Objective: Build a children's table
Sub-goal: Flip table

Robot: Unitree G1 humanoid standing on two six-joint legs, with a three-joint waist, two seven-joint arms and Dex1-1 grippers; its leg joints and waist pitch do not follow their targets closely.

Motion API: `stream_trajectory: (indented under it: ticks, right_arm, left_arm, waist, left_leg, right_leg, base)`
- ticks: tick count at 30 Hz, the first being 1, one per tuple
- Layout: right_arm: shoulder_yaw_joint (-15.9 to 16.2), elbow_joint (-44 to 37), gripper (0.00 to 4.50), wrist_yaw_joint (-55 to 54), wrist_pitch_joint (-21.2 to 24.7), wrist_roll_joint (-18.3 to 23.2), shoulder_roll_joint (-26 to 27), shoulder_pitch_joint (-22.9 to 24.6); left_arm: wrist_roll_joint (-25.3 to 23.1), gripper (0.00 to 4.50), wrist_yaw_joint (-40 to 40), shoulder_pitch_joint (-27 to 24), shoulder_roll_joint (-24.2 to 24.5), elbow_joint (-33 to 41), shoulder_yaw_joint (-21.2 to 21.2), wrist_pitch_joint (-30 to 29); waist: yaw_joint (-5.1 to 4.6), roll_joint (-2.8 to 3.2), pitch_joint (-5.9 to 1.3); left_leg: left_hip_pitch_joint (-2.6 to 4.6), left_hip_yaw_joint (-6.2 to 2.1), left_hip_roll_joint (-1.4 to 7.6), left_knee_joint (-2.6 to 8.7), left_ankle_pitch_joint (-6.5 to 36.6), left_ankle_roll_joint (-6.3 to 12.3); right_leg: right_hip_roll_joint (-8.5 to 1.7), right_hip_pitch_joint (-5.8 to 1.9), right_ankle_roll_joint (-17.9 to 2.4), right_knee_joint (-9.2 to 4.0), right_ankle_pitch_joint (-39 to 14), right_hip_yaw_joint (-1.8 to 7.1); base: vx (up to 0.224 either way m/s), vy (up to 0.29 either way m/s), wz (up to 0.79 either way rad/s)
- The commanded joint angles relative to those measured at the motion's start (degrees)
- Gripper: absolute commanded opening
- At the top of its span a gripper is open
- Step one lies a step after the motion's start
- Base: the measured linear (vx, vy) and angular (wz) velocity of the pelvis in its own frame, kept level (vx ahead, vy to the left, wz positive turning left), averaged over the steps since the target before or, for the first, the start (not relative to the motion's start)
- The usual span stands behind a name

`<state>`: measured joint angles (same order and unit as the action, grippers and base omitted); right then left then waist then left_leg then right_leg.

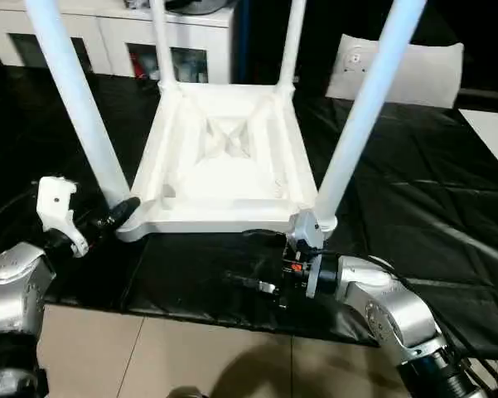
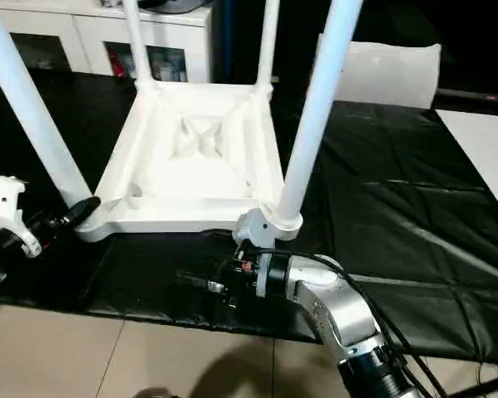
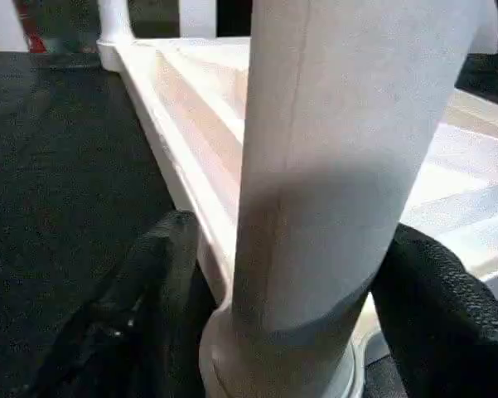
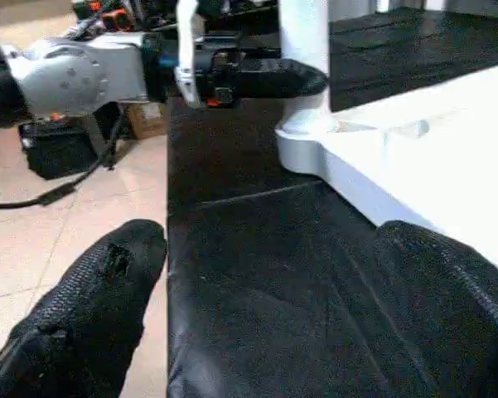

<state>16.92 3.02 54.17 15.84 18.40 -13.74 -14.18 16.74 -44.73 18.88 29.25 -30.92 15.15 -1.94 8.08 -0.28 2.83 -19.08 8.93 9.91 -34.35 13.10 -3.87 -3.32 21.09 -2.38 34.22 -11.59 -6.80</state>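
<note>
The large black-covered table (image 1: 414, 191) spans the frame, and on it, centre and upper middle of the head views, the children's table (image 1: 224, 157) lies upside down, ribbed underside up. Four legs rise from its corner sockets: two near ones running out of the top edge at upper left (image 1: 74, 99) and upper right (image 1: 365, 108), two far ones at top centre. A white cabinet (image 1: 116, 37) with glass doors stands behind at upper left, and a white cushion-like piece (image 1: 406, 70) lies at upper right.

The left gripper (image 1: 126, 207), at lower left, has its fingers (image 3: 149, 282) on either side of the base of the near left leg, right at the socket. They stand part open around the leg; whether they actually press on it cannot be told. The right gripper (image 4: 257, 274), at lower centre, lies low over the black cover just in front of the near right corner, fingers (image 4: 91, 298) spread wide and holding nothing.

The step looks like seating or checking the near left leg. To do it well, the fingers should close squarely on the leg just above the socket and push or twist along the leg's own axis, while the right gripper steadies the top so it does not slide on the cover.

Count: one table top, four legs, two grippers.
</note>
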Motion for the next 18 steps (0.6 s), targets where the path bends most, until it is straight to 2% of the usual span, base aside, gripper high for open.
stream_trajectory:
  ticks: [1, 7, 8, 9, 12, 14, 17, 18]
  right_arm:
    - [0.0, 0.3, 4.5, 0.7, -0.7, 0.4, -0.1, -1.0]
    - [-0.2, 1.4, 4.5, 0.7, -1.8, -0.1, 0.4, -1.4]
    - [-0.2, 1.4, 4.5, 0.7, -1.8, -0.1, 0.4, -1.4]
    - [-0.2, 1.5, 4.5, 0.7, -1.9, -0.2, 0.5, -1.4]
    - [-0.3, 1.7, 4.5, 0.6, -2.2, -0.3, 0.7, -1.4]
    - [-0.5, 2.0, 4.5, 0.2, -2.5, -0.5, 0.9, -1.4]
    - [-0.9, 2.5, 4.5, -1.3, -2.9, -1.1, 1.3, -1.2]
    - [-1.2, 3.0, 4.5, -2.7, -3.3, -1.6, 1.6, -1.2]
  left_arm:
    - [0.8, 2.96, -1.8, 1.1, 0.9, -1.1, -0.6, 0.8]
    - [0.3, 2.53, -3.4, 2.6, 1.2, -3.7, -0.8, 1.6]
    - [0.3, 2.53, -3.4, 2.6, 1.2, -3.7, -0.8, 1.6]
    - [0.2, 2.33, -3.6, 2.8, 1.2, -4.1, -0.9, 1.7]
    - [0.2, 2.16, -4.1, 3.2, 1.0, -4.9, -1.1, 1.8]
    - [0.5, 2.07, -4.1, 3.2, 0.5, -4.7, -1.2, 1.2]
    - [1.6, 2.04, -3.0, 2.8, -0.4, -3.6, -0.5, -0.6]
    - [2.2, 2.03, -2.0, 2.3, -1.1, -2.6, -0.2, -1.6]
  waist:
    - [-0.06, 1.02, -3.13]
    - [-0.05, 0.94, -3.07]
    - [-0.06, 0.98, -3.09]
    - [-0.05, 1.15, -3.08]
    - [-0.01, 0.97, -3.07]
    - [0.03, 1.25, -3.13]
    - [-0.03, 1.12, -3.15]
    - [0.05, 1.47, -3.13]
  left_leg:
    - [-0.08, -1.6, 4.67, 5.13, 7.7, 0.49]
    - [-0.04, -1.51, 4.63, 5.16, 8.4, 0.13]
    - [-0.04, -1.53, 4.62, 5.16, 8.3, 0.17]
    - [-0.09, -1.56, 4.66, 5.17, 8.5, 0.07]
    - [-0.15, -1.56, 4.66, 5.17, 8.5, 0.08]
    - [-0.08, -1.6, 4.76, 5.15, 8.2, 0.04]
    - [-0.1, -1.54, 4.77, 5.13, 8.0, -0.19]
    - [-0.09, -1.58, 4.76, 5.14, 8.2, -0.32]
  right_leg:
    - [-7.18, -2.35, -10.0, -3.05, -6.0, 4.91]
    - [-7.22, -2.34, -10.0, -3.18, -7.0, 4.94]
    - [-7.27, -2.34, -10.0, -3.22, -7.4, 4.96]
    - [-7.34, -2.35, -10.0, -3.19, -7.6, 4.97]
    - [-7.37, -2.43, -9.4, -3.32, -8.7, 5.01]
    - [-7.35, -2.32, -9.6, -3.19, -7.9, 4.99]
    - [-7.33, -2.31, -10.1, -3.07, -6.9, 4.97]
    - [-7.33, -2.31, -10.2, -3.02, -6.9, 4.98]
  base:
    - [0.0, 0.0, 0.0]
    - [0.0, 0.0, 0.0]
    - [0.0, 0.0, 0.0]
    - [0.0, 0.0, 0.0]
    - [0.0, 0.0, 0.0]
    - [0.0, 0.0, 0.0]
    - [0.0, 0.0, 0.0]
    - [0.0, 0.0, 0.0]
